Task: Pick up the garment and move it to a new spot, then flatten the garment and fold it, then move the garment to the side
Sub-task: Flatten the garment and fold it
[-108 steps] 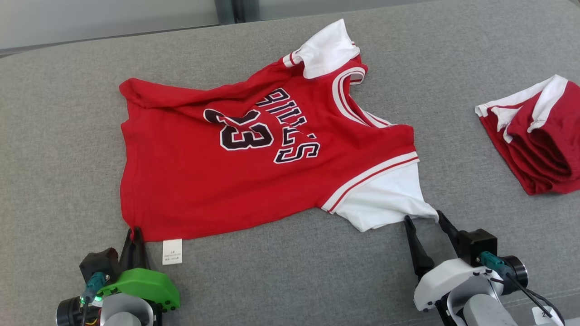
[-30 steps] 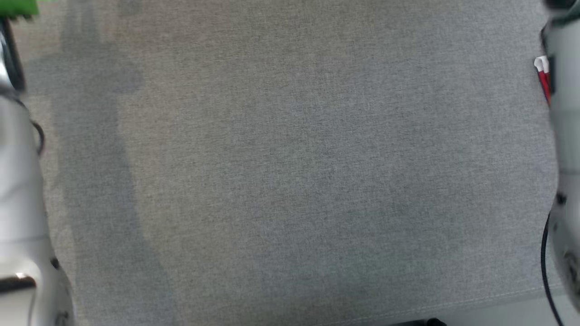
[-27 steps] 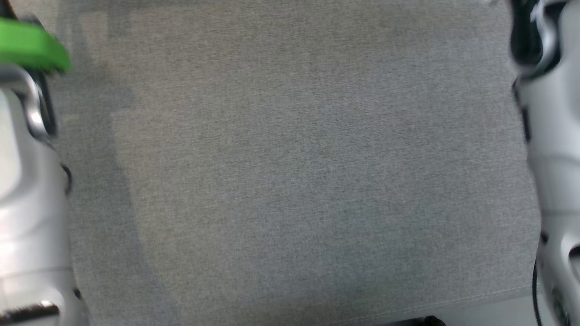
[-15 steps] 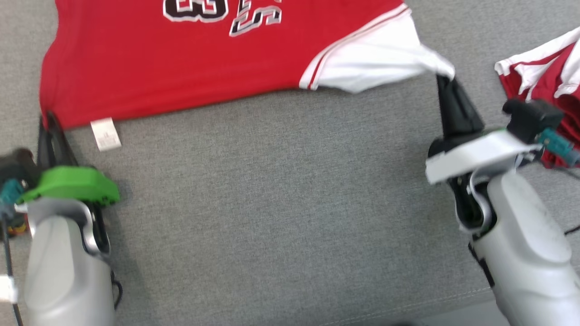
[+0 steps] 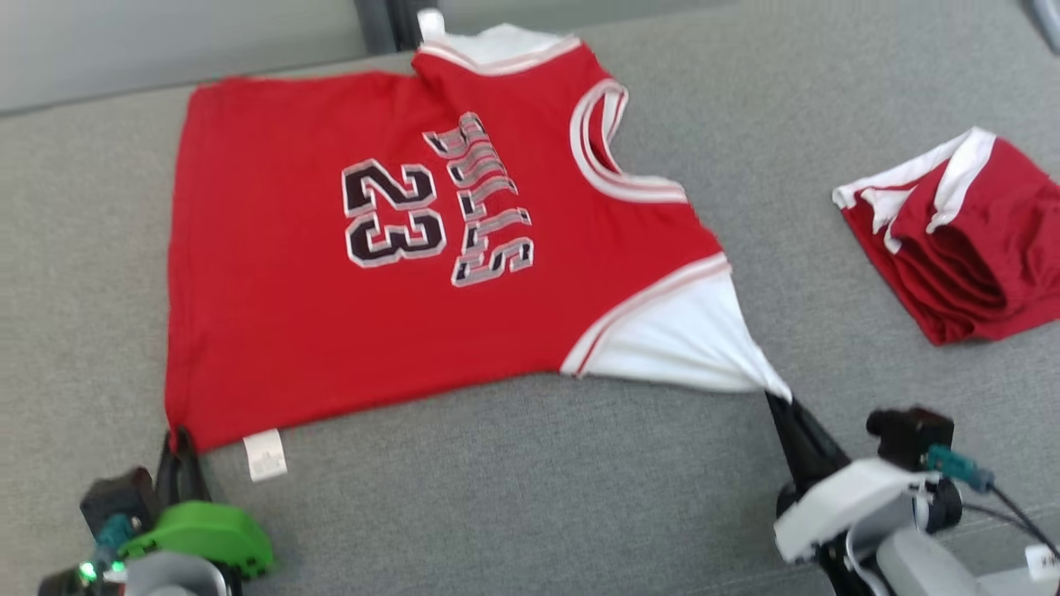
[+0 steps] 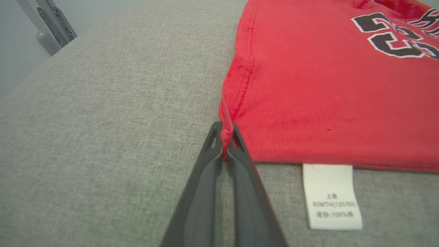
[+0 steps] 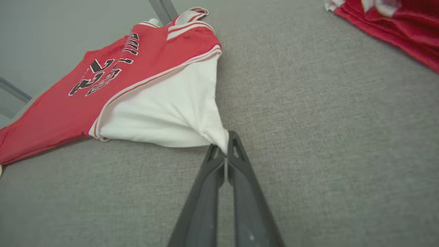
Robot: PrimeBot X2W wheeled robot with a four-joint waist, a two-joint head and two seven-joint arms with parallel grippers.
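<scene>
The garment [image 5: 315,314] is a red jersey with white sleeves and a black "23", spread nearly flat on the grey cushion [image 5: 513,497]. At the lower left of the head view my left gripper [image 5: 178,436] is shut on its red hem corner, and the left wrist view shows the same pinch [image 6: 224,137] beside the white care label [image 6: 331,195]. My right gripper [image 5: 778,399] is shut on the tip of the near white sleeve [image 5: 679,339], pulled to a point; the right wrist view has that grip [image 7: 226,145] and the stretched sleeve [image 7: 164,113].
A second red and white garment [image 5: 952,240] lies folded at the right of the cushion, also at the top right of the right wrist view [image 7: 394,24]. The cushion's far edge meets a pale wall with a metal post [image 5: 381,21].
The head camera swung down to bare cushion and back up. The jersey now lies flatter and further spread than before, and the right gripper has closed on the sleeve tip.
</scene>
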